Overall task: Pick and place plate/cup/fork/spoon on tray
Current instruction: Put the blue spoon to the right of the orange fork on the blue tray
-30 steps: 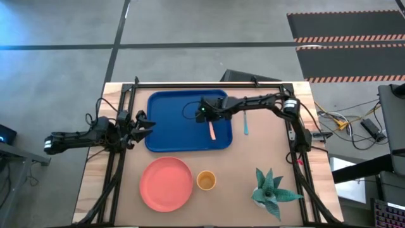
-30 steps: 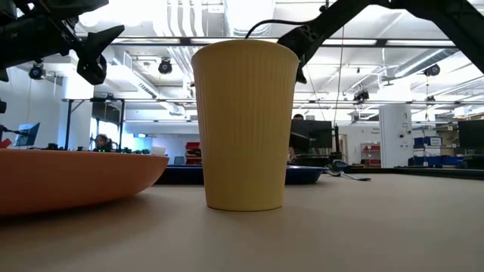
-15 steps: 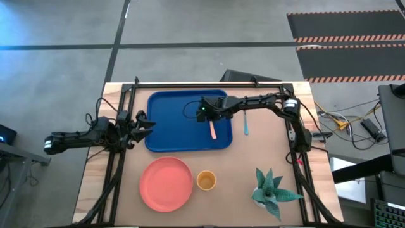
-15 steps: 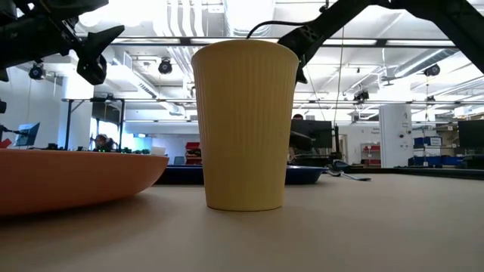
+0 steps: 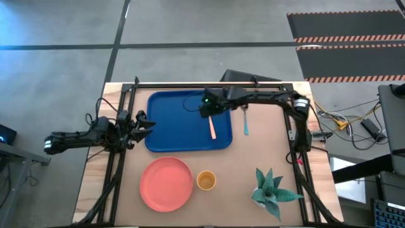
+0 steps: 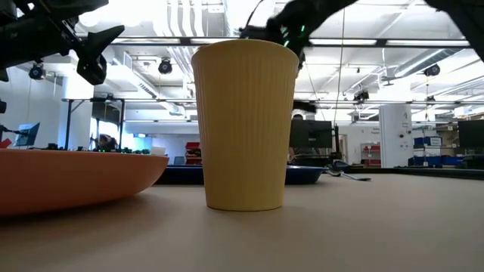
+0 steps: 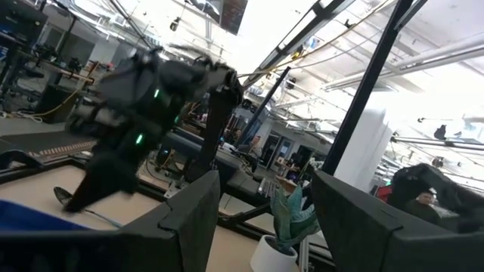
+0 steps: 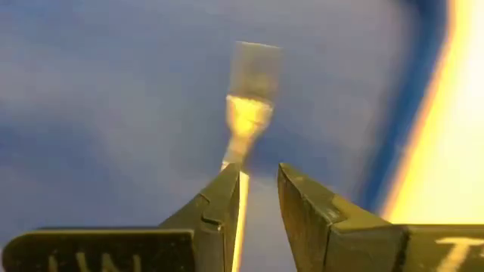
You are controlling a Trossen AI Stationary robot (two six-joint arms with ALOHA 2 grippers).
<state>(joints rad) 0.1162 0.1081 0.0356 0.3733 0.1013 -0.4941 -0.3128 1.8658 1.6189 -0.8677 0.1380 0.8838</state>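
Observation:
The orange-handled fork (image 5: 212,129) lies flat on the blue tray (image 5: 171,123), near its right rim. My right gripper (image 5: 207,106) hovers above the fork's far end, fingers a little apart. In the right wrist view the fork (image 8: 249,91) shows beyond my right gripper (image 8: 259,185), blurred. The teal-handled spoon (image 5: 246,124) lies on the table right of the tray. The salmon-pink plate (image 5: 166,183) and the yellow cup (image 5: 205,180) stand on the table near the front. My left gripper (image 5: 144,123) waits open at the tray's left edge.
A potted plant (image 5: 272,190) stands at the table's front right. The black frame rails (image 5: 209,83) run along the far edge and down both sides. In the low view the cup (image 6: 246,125) and the plate (image 6: 72,177) fill the foreground.
My right gripper has risen and drawn back toward the table's far edge, away from the fork. The fork has stayed lying on the tray in the same place.

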